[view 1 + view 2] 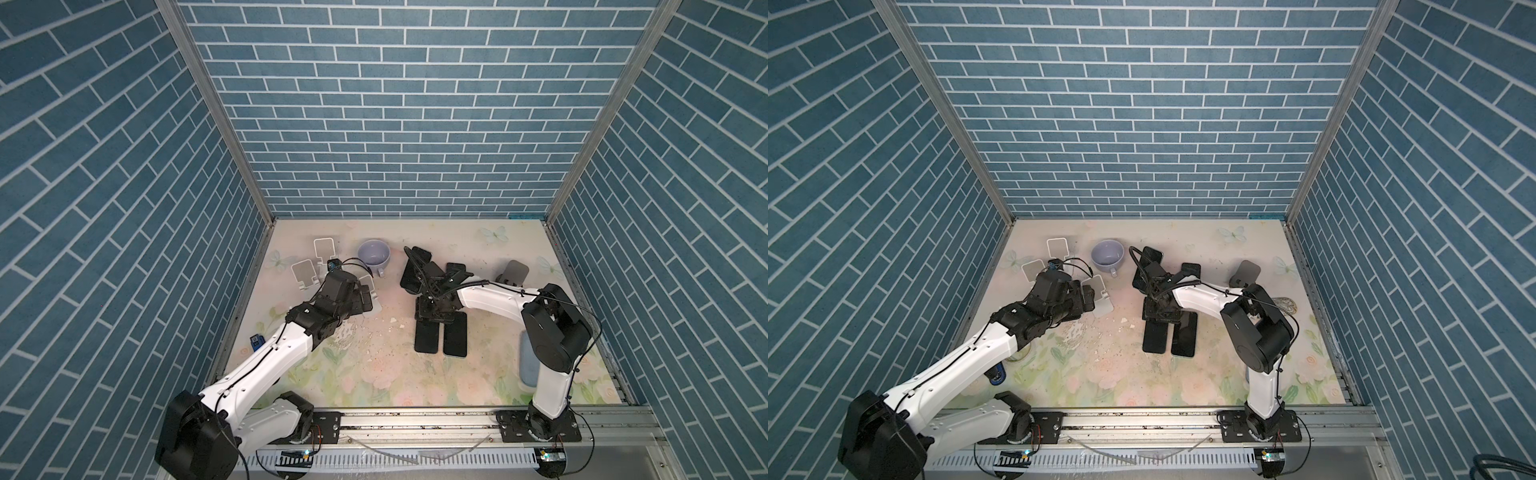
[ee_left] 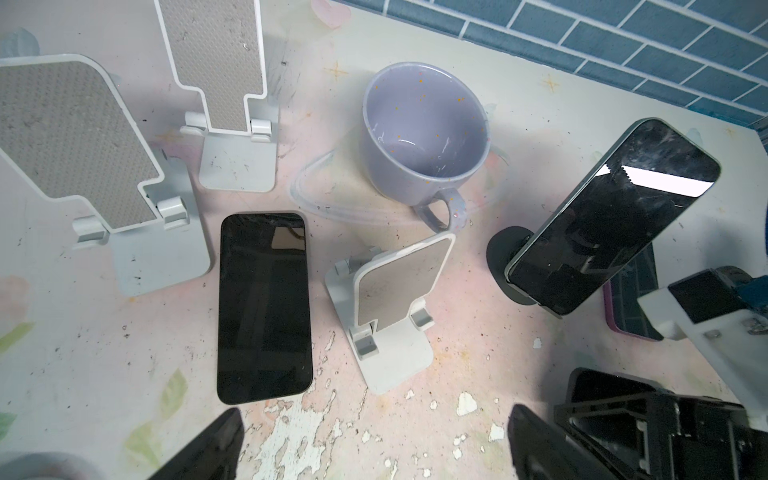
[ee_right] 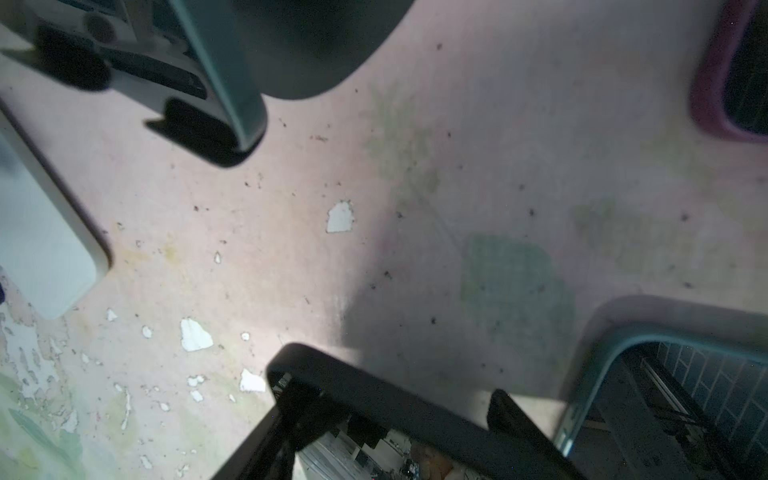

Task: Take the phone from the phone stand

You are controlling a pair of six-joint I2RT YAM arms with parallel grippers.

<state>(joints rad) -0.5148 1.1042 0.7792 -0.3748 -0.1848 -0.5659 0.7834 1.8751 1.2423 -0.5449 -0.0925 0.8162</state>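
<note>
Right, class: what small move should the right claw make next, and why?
Probably open and let go: the right claw grips a dark phone already low beside a flat phone, while a third phone waits on its black stand.

Lilac mug (image 2: pixel 424 137), black phone (image 3: pixel 374 386), blue-brick walls (image 1: pixel 395 104) (floral tabletop (image 1: pixel 374 374))

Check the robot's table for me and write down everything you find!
Surface: flowery mat, flaking and speckled with dirt.
Job's things: phone leaning on black stand.
Clutter: three empty white stands; mug; flat phones.
Pincers: left pincer open, empty; right pincer around a second phone, grip unclear.
Cables: cable along the right arm.
Surroundings: blue brick walls.
</note>
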